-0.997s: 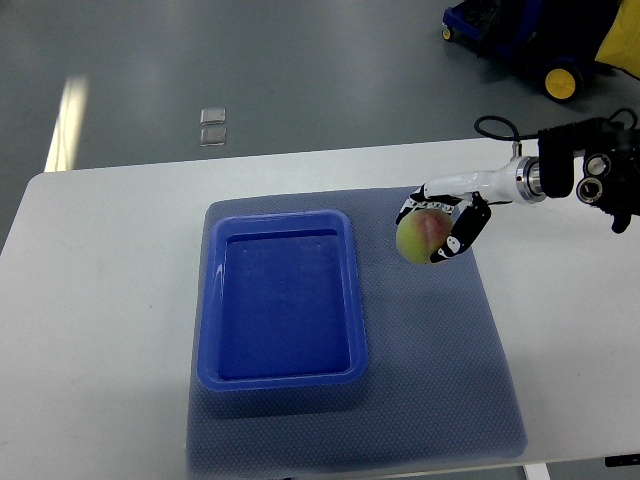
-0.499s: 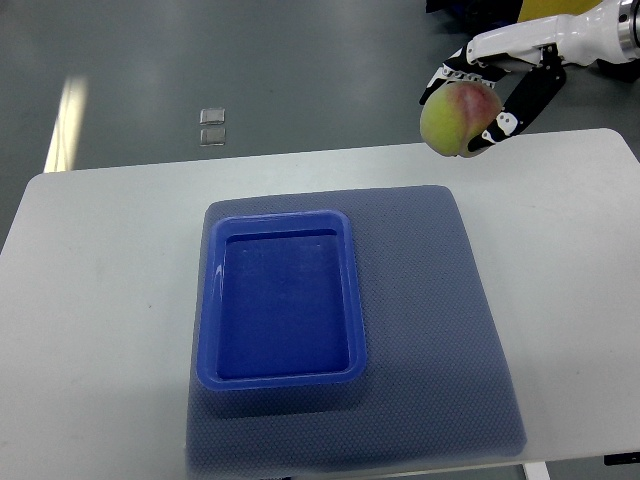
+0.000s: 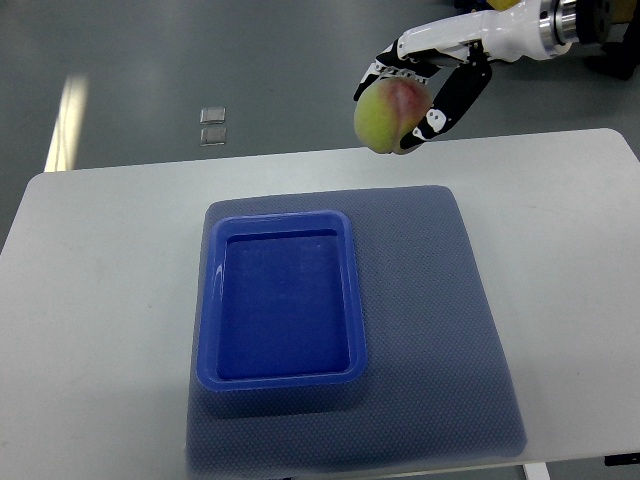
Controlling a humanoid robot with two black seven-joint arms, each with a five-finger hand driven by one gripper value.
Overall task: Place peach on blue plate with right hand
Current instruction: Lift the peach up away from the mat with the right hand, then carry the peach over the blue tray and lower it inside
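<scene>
My right hand point(image 3: 412, 98) reaches in from the upper right and is shut on a green-yellow peach point(image 3: 385, 115) with a red blush. The peach hangs high in the air, over the table's far edge, up and to the right of the blue plate point(image 3: 210, 310). The plate is a deep rectangular tray with nothing in it, sitting on a grey-blue mat point(image 3: 440, 330). My left arm does not show.
The mat lies on a white table point(image 3: 90, 300) whose far edge runs just below the peach. Beyond it is grey floor with two small clear squares point(image 3: 212, 126).
The right hand lifted the peach from low over the mat to high over the far edge, then carried it left toward the plate's side.
</scene>
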